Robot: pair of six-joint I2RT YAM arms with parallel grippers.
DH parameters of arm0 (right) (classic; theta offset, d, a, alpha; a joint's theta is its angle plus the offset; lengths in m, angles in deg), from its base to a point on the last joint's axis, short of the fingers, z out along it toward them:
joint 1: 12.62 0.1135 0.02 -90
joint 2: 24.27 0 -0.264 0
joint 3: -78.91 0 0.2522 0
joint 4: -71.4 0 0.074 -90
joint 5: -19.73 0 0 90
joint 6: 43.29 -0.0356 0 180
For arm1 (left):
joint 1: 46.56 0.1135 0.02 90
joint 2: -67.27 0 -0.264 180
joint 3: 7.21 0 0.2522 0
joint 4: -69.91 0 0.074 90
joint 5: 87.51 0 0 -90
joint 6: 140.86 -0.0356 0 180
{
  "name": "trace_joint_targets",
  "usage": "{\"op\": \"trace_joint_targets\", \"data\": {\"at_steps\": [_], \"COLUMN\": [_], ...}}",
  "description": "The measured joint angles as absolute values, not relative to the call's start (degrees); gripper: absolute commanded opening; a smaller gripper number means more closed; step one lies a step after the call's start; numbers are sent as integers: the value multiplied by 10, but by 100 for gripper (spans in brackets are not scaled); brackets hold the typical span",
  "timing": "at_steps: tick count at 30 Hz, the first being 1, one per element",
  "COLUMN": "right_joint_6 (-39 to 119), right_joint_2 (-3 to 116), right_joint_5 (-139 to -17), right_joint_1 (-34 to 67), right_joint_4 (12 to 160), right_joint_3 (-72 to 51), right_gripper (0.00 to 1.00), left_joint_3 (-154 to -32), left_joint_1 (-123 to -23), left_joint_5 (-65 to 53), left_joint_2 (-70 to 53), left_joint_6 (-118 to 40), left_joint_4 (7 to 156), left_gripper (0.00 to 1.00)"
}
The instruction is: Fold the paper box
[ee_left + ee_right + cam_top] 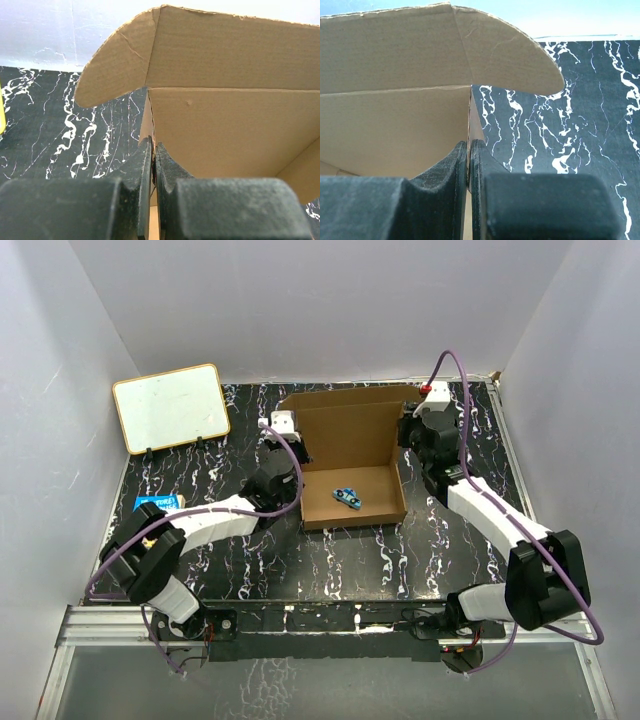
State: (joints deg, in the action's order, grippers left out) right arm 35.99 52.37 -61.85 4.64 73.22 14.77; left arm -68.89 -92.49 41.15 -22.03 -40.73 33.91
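— What's the surface like?
— I'm looking at a black tabletop (350,570) veined white like marble. White walls (60,360) close three sides, and a metal rail (90,625) runs along the near edge.
— And the paper box?
— The paper box (350,440) sits mid-tabletop towards the far edge, lid flap upright, with a small blue object (348,496) on its floor. My left end effector (153,160) is clamped on its left wall and my right end effector (469,160) on its right wall.
— Any writing?
— A white board (170,405) leans at the far left corner. The blue item (155,502) by the left edge is too small to read.
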Motion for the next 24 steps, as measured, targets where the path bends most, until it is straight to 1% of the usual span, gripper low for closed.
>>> {"op": "trace_joint_targets", "data": {"at_steps": [10,24], "right_joint_6": [361,361], "right_joint_2": [492,442], "right_joint_5": [-617,-627], "right_joint_1": [57,63], "right_joint_4": [747,752], "right_joint_3": [172,229], "right_gripper": [10,11], "left_joint_3": [-654,-640], "left_joint_1": [-940,-958], "left_joint_5": [425,447], "left_joint_2": [-195,-192], "left_joint_6": [-403,-392], "left_joint_4": [326,321], "left_gripper": [0,0]}}
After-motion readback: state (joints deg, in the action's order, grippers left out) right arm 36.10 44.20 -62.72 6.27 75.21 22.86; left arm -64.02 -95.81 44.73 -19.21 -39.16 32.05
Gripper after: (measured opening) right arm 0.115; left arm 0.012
